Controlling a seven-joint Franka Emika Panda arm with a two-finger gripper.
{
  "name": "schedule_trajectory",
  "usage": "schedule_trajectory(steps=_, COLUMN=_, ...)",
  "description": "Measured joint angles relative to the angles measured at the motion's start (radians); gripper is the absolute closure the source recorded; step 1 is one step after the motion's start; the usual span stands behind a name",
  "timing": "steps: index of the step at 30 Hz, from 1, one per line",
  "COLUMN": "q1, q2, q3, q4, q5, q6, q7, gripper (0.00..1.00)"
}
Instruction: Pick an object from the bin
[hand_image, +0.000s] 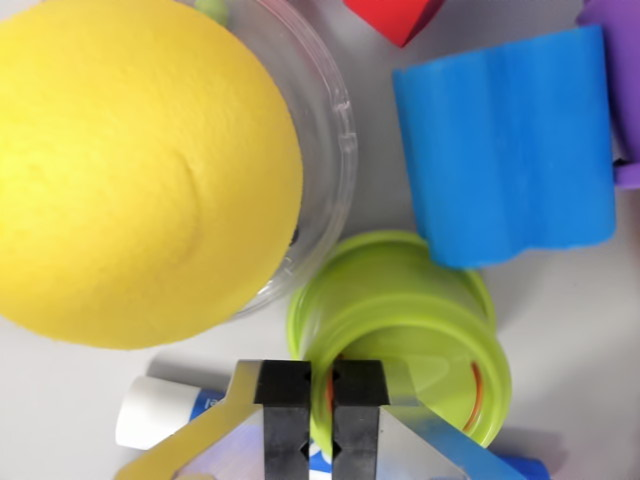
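Here the tool (320, 405) is pinched narrow on the near rim of the round lime-green plastic cup (400, 320). Grasp looks made. Lift out of the bin not yet done.

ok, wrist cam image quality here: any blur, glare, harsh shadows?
Wrist view: light is soft and even, with only faint shadows under the blue foam block and green cup; small glare on the clear bowl rim; the yellow ball looks slightly soft; end effector pads are sharp.
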Motion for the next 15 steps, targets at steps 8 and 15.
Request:
schedule_trajectory(steps=8, q1=0.0, q2=0.0, q3=0.0, q4=0.0, q5=0.0, q6=0.0, q7=0.0, gripper=1.0)
schedule_trajectory(steps=15, q1=0.0, q2=-0.006, q3=0.0, q4=-0.001, q5=0.0, q6=-0.004, q7=0.0, gripper=1.0)
